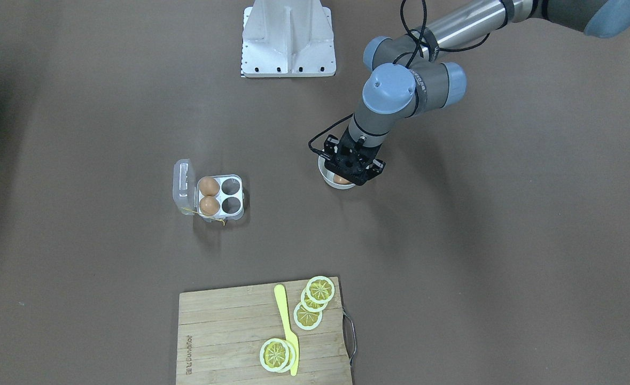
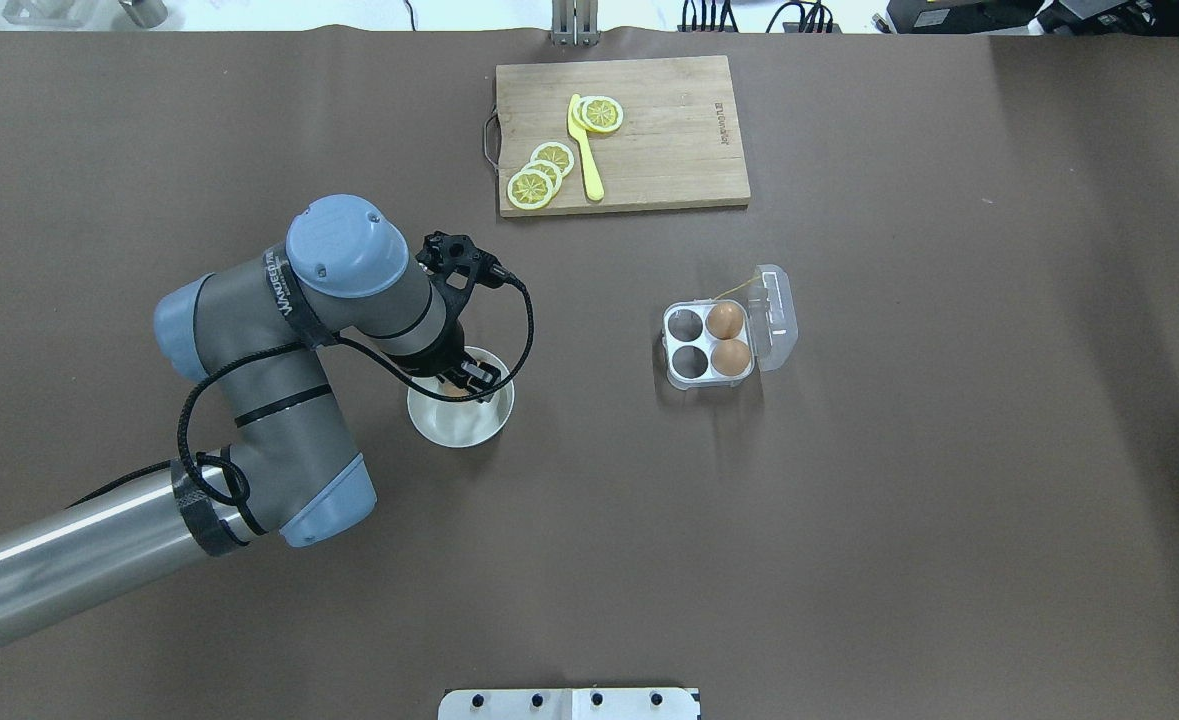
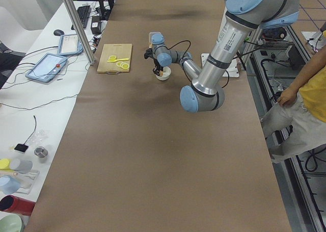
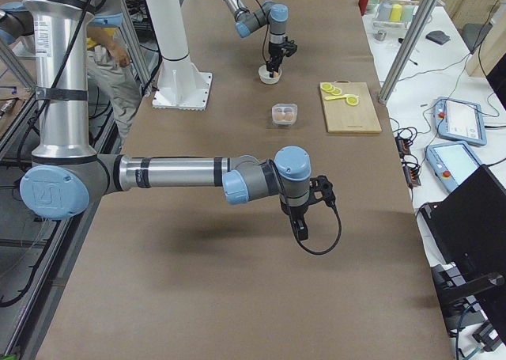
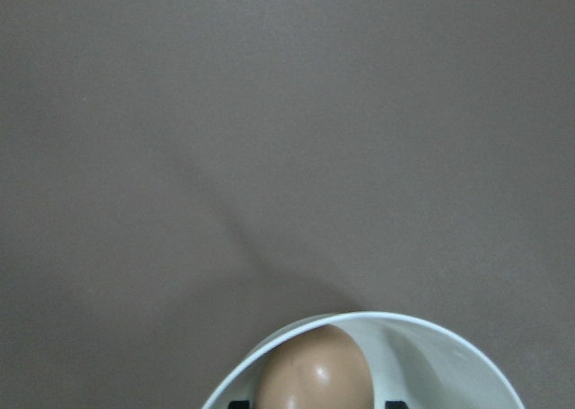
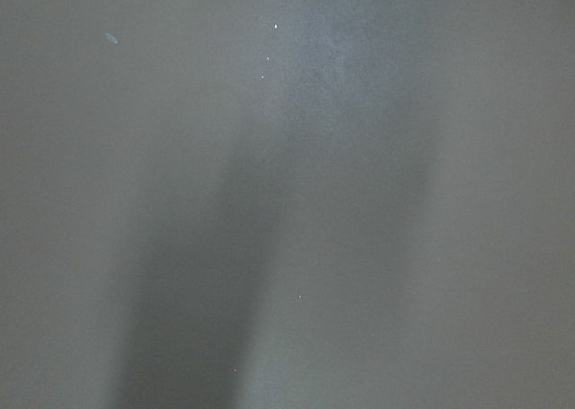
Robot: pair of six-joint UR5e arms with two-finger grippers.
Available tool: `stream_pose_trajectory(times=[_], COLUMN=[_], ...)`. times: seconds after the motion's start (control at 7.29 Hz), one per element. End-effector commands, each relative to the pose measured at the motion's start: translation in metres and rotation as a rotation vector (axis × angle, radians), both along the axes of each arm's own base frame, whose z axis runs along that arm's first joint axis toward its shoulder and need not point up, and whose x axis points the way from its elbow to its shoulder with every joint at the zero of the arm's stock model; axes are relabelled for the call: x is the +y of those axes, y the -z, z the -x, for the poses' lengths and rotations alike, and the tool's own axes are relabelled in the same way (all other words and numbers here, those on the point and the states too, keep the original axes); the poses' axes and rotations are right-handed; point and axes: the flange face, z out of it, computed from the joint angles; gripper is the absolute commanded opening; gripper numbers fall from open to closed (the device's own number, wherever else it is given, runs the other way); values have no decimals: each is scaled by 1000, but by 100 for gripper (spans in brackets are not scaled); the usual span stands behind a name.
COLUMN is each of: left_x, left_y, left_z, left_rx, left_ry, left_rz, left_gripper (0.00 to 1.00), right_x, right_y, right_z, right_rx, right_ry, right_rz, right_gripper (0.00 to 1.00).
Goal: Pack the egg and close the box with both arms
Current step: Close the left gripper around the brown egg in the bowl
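Left gripper [image 2: 454, 385]: down in the bowl [image 2: 464, 425], jaws flanking the egg [image 5: 314, 368], can't tell if it's gripped!
Egg: inside the bowl.
Box [image 2: 709, 341]: well apart from the bowl, lid open.
Right gripper [image 4: 303, 227]: far from the bowl, jaws unreadable.

Tan-brown egg [image 5: 314, 373]; white bowl [image 5: 436, 355]

A plain brown worktop [image 2: 949, 500] carries four things. The box [image 2: 775, 315] sits right of centre in the overhead view, its clear lid swung open to the side. A round white bowl [image 2: 464, 422] stands well apart from it, to the left. A wooden cutting board [image 2: 669, 130] lies at the far edge. A white base plate [image 1: 288, 37] sits at the robot's side.
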Motion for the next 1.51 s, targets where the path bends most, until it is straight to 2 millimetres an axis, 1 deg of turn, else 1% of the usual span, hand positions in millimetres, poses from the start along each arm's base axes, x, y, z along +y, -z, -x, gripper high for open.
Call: stream_pose_trajectory(times=[0.0,0.27,0.55,0.69,0.82,0.96,1.1,1.23,1.37], left_x=[-1,-2,-2,-1,0,0,1,5,14], left_y=[-2,-7,-9,-5,-6,-5,0,-6,-1], left_z=[-2,-5,-5,-5,-4,1,5,15,30], left_rx=[-5,-16,-20,-15,-16,-14,-7,-6,12], left_ry=[-1,-2,-3,-2,-3,1,-1,-20,-27], left_rz=[2,10,12,9,10,8,5,-18,-33], left_gripper=[39,30,27,27,24,19,16,15,15], right_x=[0,0,0,0,0,0,0,0,0], right_y=[0,0,0,1,1,1,0,0,0], right_z=[0,0,0,0,0,0,0,0,0], right_rx=[1,-1,-1,-1,-1,-1,-1,-1,-1], right_ry=[0,0,0,0,0,0,0,0,0], right_rz=[0,0,0,-3,-3,-3,-1,-1,-1], right_gripper=[100,100,100,100,100,100,100,100,100])
